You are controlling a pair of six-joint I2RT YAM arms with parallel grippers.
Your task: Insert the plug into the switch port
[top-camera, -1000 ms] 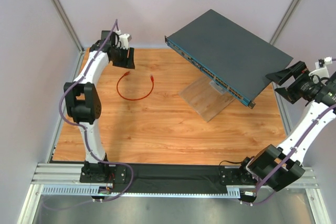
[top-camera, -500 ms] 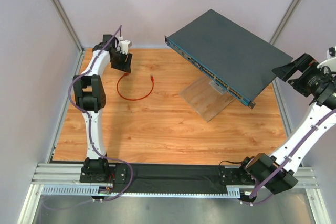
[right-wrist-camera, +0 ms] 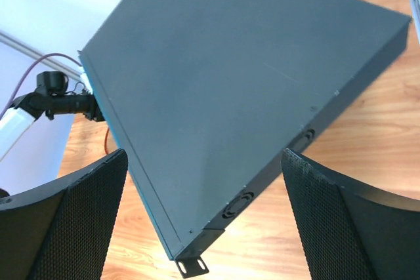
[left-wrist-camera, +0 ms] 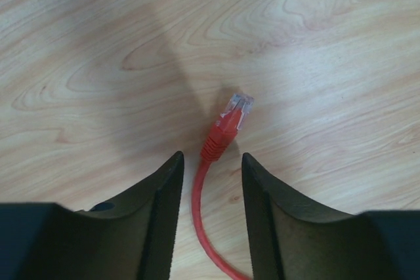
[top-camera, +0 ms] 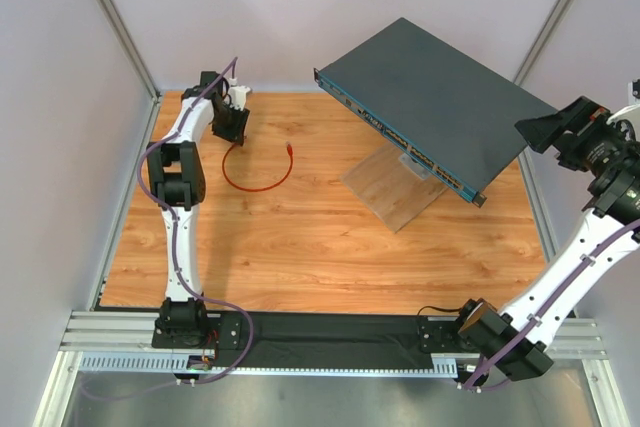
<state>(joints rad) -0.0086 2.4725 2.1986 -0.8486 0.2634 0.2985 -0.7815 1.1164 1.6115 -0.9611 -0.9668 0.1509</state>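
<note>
**Top view:** The switch box (top-camera: 440,97) sits tilted on a slanted stand (top-camera: 390,192) at approx. 1-2 o'clock of the worktop (top-camera: 300,257). Its thin front face, w/ the row of switch ports (top-camera: 400,139), looks toward 7-8 o'clock. A red cable (top-camera: 258,188) lies in a loop on the wood at approx. 10 o'clock, well apart from the box. Its free end (top-camera: 290,150) is at the loop's 1 o'clock. Its other end runs up under the left end effector (top-camera: 232,127), which points down at the loop's 11 o'clock. The right end effector (top-camera: 540,132) hangs in the air at 3 o'clock of the box, near its rear corner, aimed at 9 o'clock.

**Left wrist:** The plug (left-wrist-camera: 230,122), red boot w/ a clear tip, lies flat on the wood just past the fingertips and points to approx. 1 o'clock. Its cable runs back toward 6 o'clock btwn the two fingers (left-wrist-camera: 161,221). The left end effector is part open w/ a narrow gap. A sliver of wood shows on each side of the cable, so it grips nothing.

**Right wrist:** The box's dark top fills the frame, w/ one mounting ear at 6 o'clock. The ports can't be made out here. The right end effector's mesh-faced fingers (right-wrist-camera: 85,214) stand spread wide at 7 and 5 o'clock, w/ nothing held. The box is seen btwn them but lies farther off, not touching. The left arm (right-wrist-camera: 59,104) shows small at 9 o'clock.
</note>
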